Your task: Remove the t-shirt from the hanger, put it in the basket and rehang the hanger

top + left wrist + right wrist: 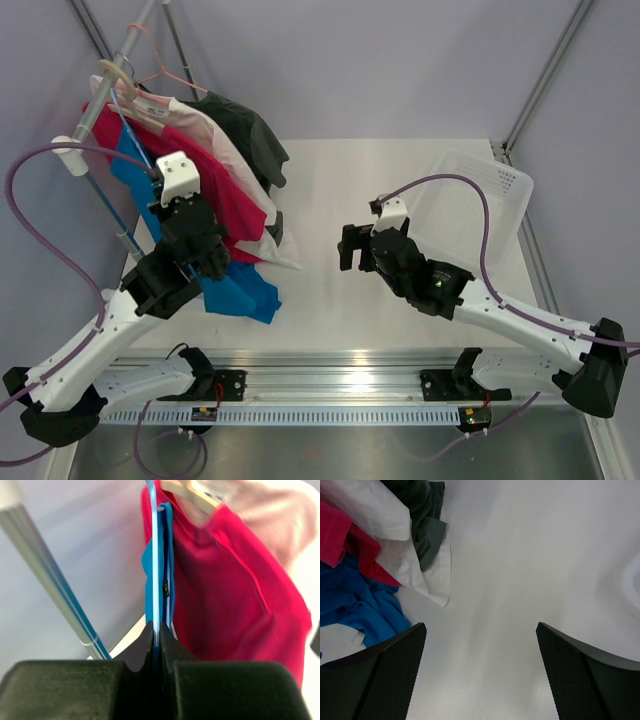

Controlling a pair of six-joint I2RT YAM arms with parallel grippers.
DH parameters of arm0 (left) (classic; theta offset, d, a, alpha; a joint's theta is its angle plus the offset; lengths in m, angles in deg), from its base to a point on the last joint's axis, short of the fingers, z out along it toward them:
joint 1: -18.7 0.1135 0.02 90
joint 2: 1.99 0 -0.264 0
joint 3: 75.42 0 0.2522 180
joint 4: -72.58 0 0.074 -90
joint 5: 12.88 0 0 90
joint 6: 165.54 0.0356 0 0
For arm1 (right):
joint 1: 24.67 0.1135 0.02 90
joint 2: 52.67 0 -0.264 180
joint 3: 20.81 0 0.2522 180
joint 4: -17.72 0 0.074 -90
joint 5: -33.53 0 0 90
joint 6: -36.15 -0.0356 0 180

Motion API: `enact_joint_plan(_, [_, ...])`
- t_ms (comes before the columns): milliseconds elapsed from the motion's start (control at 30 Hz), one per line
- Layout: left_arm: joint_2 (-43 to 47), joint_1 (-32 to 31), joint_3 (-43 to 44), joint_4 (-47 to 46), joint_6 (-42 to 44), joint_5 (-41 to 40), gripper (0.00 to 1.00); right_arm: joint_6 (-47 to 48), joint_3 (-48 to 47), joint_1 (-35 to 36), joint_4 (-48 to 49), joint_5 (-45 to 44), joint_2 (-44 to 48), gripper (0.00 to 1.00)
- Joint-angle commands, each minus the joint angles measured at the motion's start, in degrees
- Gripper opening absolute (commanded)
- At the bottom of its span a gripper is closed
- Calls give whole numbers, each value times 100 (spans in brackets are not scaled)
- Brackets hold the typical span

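Note:
The bright blue t-shirt [240,290] hangs on the thin light-blue wire hanger [135,135] at the left end of the rack, and its lower end lies bunched on the table. My left gripper [157,182] is shut on the hanger. In the left wrist view the pale wire of the hanger [155,555] runs straight down between the shut jaws of my left gripper [156,631], with the t-shirt [170,555] just beside it. My right gripper [350,248] hovers open over the bare table with nothing in it. The right wrist view has my right gripper [480,635] and the t-shirt [355,605] at its left.
A magenta shirt [215,185] on a beige wooden hanger [130,95], a white garment [245,170] and a dark grey one [255,135] hang next to the t-shirt. The rack's metal pole [45,575] slants at the left. A clear plastic bin [480,200] stands at the back right.

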State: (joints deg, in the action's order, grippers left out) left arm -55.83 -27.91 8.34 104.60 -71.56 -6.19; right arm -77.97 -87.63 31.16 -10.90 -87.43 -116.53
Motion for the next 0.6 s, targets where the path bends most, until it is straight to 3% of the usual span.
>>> enact_joint_plan(0, [181, -331, -223, -59, -100, -835, 0, 127, -275, 42, 26, -243, -118, 100])
enact_joint_plan(567, [1104, -1886, -1102, -51, -196, -915, 0, 127, -539, 42, -255, -622, -567, 100])
